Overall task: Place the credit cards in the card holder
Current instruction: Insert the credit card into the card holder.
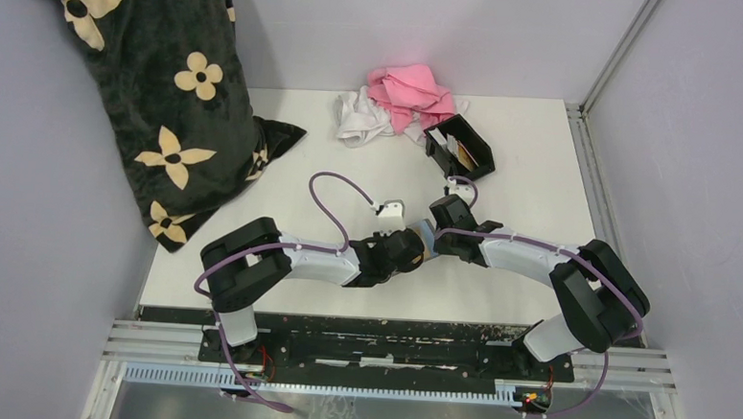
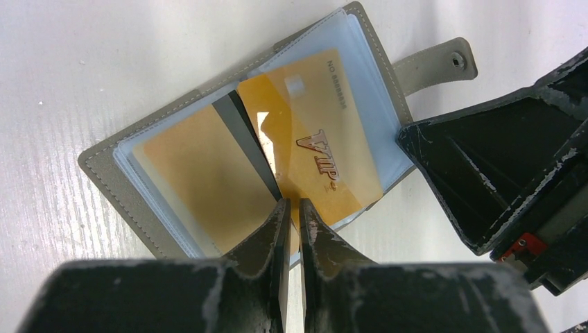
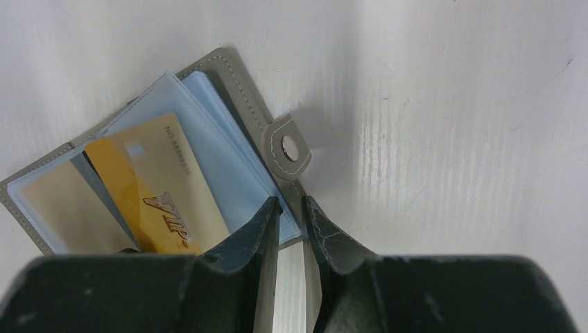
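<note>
A flat grey folding wallet (image 2: 104, 173) lies open on the white table, with clear blue sleeves inside. A gold "VIP" credit card (image 2: 326, 132) sticks partly out of one sleeve, and a tan card (image 2: 197, 180) sits in the other. My left gripper (image 2: 291, 208) is shut on the gold card's near edge. My right gripper (image 3: 291, 207) is part open at the wallet's right edge, by the snap tab (image 3: 289, 149). In the top view both grippers meet at mid-table, left (image 1: 412, 250) and right (image 1: 440, 234). The black card holder (image 1: 465, 147) stands behind them with cards in it.
A pink cloth (image 1: 410, 92) and a white cloth (image 1: 361, 118) lie at the back beside the card holder. A black pillow with tan flowers (image 1: 163, 93) leans at the back left. Grey walls close in both sides. The right gripper's black body (image 2: 513, 166) is close to the wallet's right.
</note>
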